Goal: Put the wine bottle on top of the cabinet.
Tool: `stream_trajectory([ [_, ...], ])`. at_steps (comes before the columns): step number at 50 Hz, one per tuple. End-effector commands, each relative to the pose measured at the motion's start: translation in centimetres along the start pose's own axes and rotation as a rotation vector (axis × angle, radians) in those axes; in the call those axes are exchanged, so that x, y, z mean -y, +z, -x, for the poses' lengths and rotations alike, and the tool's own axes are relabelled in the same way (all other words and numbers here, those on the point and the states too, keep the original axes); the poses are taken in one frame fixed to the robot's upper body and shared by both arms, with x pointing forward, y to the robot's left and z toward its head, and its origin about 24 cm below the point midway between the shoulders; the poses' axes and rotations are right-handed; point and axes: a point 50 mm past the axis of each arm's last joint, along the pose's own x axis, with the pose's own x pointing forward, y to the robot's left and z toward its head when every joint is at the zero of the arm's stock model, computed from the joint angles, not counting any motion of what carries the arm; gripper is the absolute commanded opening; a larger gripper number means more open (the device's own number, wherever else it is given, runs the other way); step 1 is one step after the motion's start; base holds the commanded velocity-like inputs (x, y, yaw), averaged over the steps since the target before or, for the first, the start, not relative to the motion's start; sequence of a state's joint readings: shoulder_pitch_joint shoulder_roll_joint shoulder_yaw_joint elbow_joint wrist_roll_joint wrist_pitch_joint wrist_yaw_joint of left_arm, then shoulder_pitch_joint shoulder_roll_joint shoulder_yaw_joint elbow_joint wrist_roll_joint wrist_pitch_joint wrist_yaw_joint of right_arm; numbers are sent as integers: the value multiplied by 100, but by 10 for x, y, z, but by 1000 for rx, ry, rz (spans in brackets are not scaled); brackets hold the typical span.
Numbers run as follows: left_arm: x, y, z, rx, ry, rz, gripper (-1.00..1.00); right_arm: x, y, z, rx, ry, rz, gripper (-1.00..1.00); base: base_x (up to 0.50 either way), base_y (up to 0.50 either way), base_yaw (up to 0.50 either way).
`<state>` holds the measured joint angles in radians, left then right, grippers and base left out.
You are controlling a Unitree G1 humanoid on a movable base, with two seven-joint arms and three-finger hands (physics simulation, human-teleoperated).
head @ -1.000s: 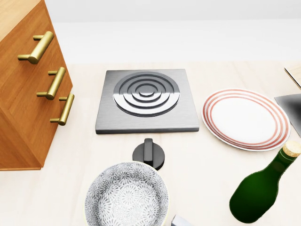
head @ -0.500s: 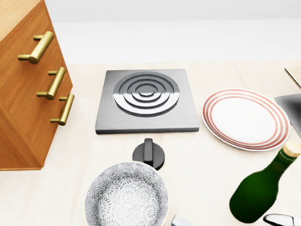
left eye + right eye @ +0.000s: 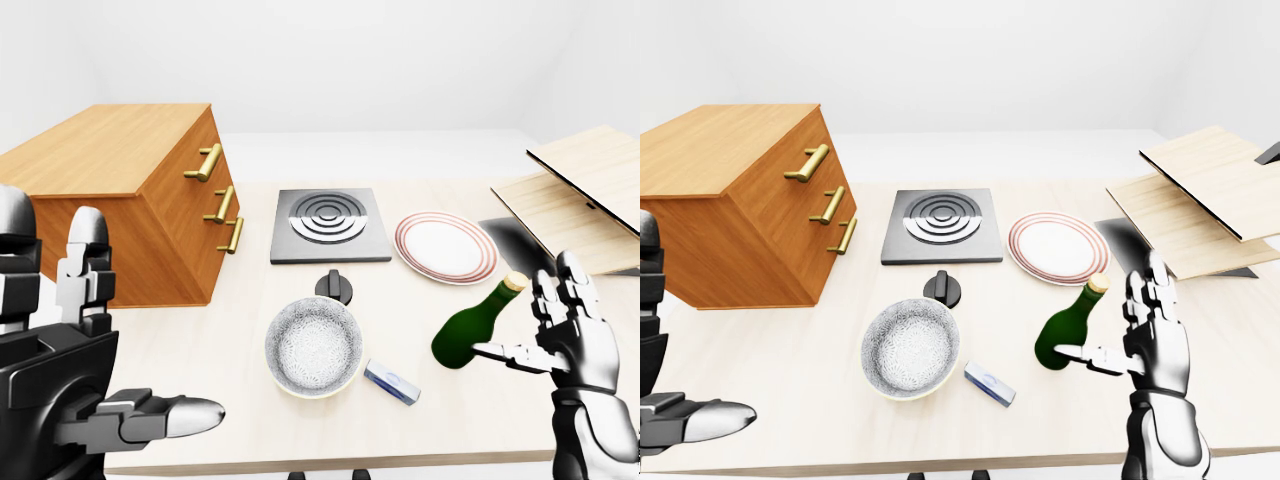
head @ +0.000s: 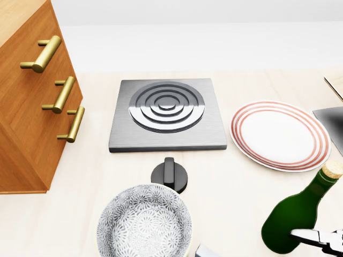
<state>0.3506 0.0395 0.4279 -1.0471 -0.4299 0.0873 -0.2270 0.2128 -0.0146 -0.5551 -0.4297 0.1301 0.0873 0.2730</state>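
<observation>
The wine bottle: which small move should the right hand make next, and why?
Probably move the right hand further forward, to bring the wine bottle between its fingers: they are open, one fingertip just at the green body, and the bottle is not yet gripped for lifting to the cabinet.

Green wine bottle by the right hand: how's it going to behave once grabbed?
The corked dark green glass wine bottle looks glossy and rigid, so probably slippery under the right hand's open metal fingers. It is tall, with a narrow neck above a wide body, so a push high up may tip it. Being round, it would likely roll if toppled.
</observation>
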Motion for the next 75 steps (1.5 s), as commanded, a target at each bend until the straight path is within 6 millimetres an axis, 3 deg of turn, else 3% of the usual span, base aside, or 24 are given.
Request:
stream_trajectory([
  [1, 1, -1, 1, -1, -2, -8, 100, -3, -6, -9, -21, 11, -3, 100, 0, 0, 0],
  [31, 2, -2, 1, 1, -5, -10, 100, -11, -23, -32, -80, 45, -18, 100, 0, 0, 0],
  [45, 2, -2, 1, 4, -5, -20, 100, -15, -15, -41, -39, 67, -20, 98, 0, 0, 0],
  [46, 2, -1, 1, 6, -4, -18, 100, -16, -15, -41, -40, 68, -19, 95, 0, 0, 0],
  [47, 2, -1, 1, 4, -3, -18, 100, -16, -15, -41, -42, 73, -20, 63, 0, 0, 0],
  [48, 2, -2, 1, 3, -3, -19, 100, -17, -16, -41, -45, 76, -20, 44, 0, 0, 0],
  [49, 2, -2, 1, 4, -3, -21, 100, -17, -17, -41, -48, 80, -20, -41, 0, 0, 0],
  [50, 2, -2, 1, 6, -3, -22, 100, -17, -16, -41, -47, 81, -19, -79, 0, 0, 0],
  [51, 2, -2, 1, 9, -2, -24, 100, -18, -15, -40, -41, 90, -26, -100, 0, 0, 0],
  [67, 3, -2, 1, 8, -5, -31, 100, -24, -14, -33, -37, 102, -32, -100, 0, 0, 0],
  [75, 4, -4, 3, -4, -9, -36, 100, -33, 12, -27, 72, 147, -22, -100, 0, 0, 0],
])
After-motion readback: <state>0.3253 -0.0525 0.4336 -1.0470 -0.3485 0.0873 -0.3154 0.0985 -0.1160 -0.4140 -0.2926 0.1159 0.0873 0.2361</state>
